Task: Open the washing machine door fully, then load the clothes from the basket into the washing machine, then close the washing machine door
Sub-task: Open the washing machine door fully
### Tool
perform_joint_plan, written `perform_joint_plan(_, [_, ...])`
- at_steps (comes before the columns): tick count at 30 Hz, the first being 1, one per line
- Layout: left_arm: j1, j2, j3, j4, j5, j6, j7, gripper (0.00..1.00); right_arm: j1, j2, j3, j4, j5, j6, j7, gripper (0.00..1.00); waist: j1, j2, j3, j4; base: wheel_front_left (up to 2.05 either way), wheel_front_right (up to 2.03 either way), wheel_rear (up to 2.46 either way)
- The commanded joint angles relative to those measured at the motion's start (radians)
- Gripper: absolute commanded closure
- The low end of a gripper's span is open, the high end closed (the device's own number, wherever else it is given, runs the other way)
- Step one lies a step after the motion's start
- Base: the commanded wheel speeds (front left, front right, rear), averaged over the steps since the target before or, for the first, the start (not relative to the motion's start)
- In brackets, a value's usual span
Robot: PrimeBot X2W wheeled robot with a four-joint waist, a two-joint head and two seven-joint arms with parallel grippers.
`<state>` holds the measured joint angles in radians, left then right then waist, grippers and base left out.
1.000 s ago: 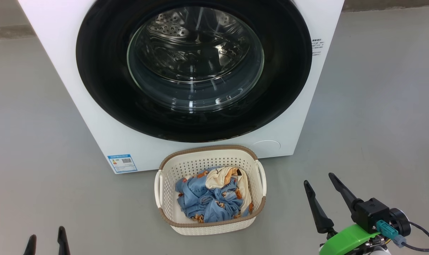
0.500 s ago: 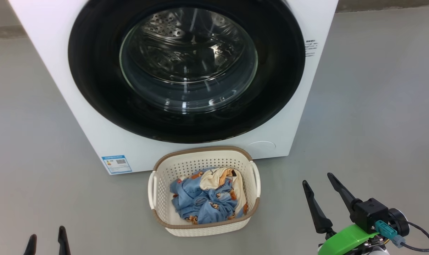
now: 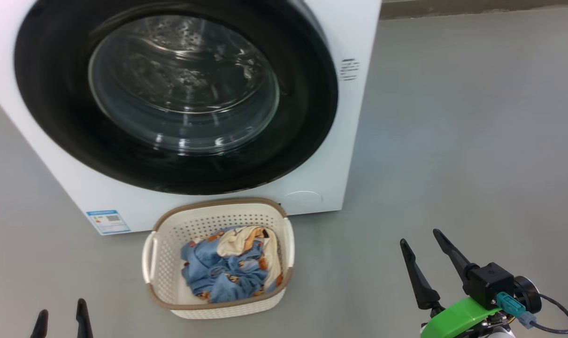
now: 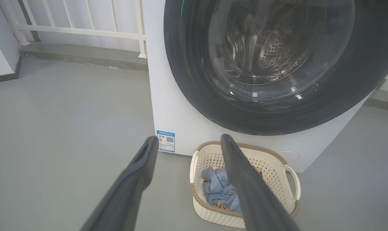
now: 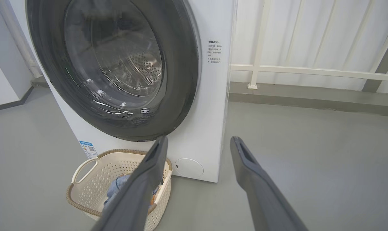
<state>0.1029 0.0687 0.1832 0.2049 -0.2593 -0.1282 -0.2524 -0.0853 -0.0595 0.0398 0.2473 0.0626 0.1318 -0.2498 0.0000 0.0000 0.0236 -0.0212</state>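
The white washing machine [image 3: 354, 117] stands ahead with the washing machine door [image 3: 307, 94] shut flat against its front; the steel drum shows through the glass. On the floor before it sits the cream basket [image 3: 216, 203], holding the light-blue clothes [image 3: 223, 272]. My left gripper [image 3: 61, 319] is low at the left, open and holding nothing. My right gripper [image 3: 420, 237] is right of the basket, also open with nothing in it. The left wrist view has the left gripper [image 4: 189, 138] to the left of the basket [image 4: 277, 179] and clothes [image 4: 218, 189]. The right wrist view shows the right gripper [image 5: 199, 139], door [image 5: 181, 80] and basket [image 5: 94, 179].
Grey floor spreads wide to the right of the machine. A white railing [image 5: 309, 69] on a low kerb runs behind it. The machine's lower front carries a blue label [image 3: 108, 221] and a round cap [image 3: 303, 198].
The whole head view has slid left, so the camera has turned to the right. Both grippers keep their places in the view and stay open. The basket and machine themselves have not moved.
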Motion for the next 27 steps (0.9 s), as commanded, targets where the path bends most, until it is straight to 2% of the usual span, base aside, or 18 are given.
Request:
perform_joint_plan(1, [-0.026,0.016,0.036,-0.025,0.007,-0.003,-0.009,0.00,-0.031,0.001,0.024,-0.025,0.004,-0.001,-0.012,0.00,0.0000,0.0000,0.000,0.000,1.23,1.23,-2.46])
perform_joint_plan(12, [-0.028,0.004,0.060,-0.036,0.003,-0.003,-0.009,0.00,-0.033,0.001,0.026,-0.024,0.005,-0.001,-0.012,0.00,0.0000,0.0000,0.002,-0.001,0.84,0.85,-1.69])
perform_joint_plan(25, [-0.030,0.000,0.050,-0.025,0.002,-0.003,-0.009,0.00,-0.033,-0.002,0.031,-0.025,0.008,-0.001,-0.012,0.00,0.0000,0.0000,0.001,0.002,0.06,0.06,-0.12])
perform_joint_plan(27, [-0.030,-0.001,0.049,-0.025,0.001,-0.003,-0.009,0.00,-0.035,-0.002,0.032,-0.026,0.008,-0.001,-0.012,0.04,0.0000,0.0000,0.001,0.002,0.00,0.00,0.00])
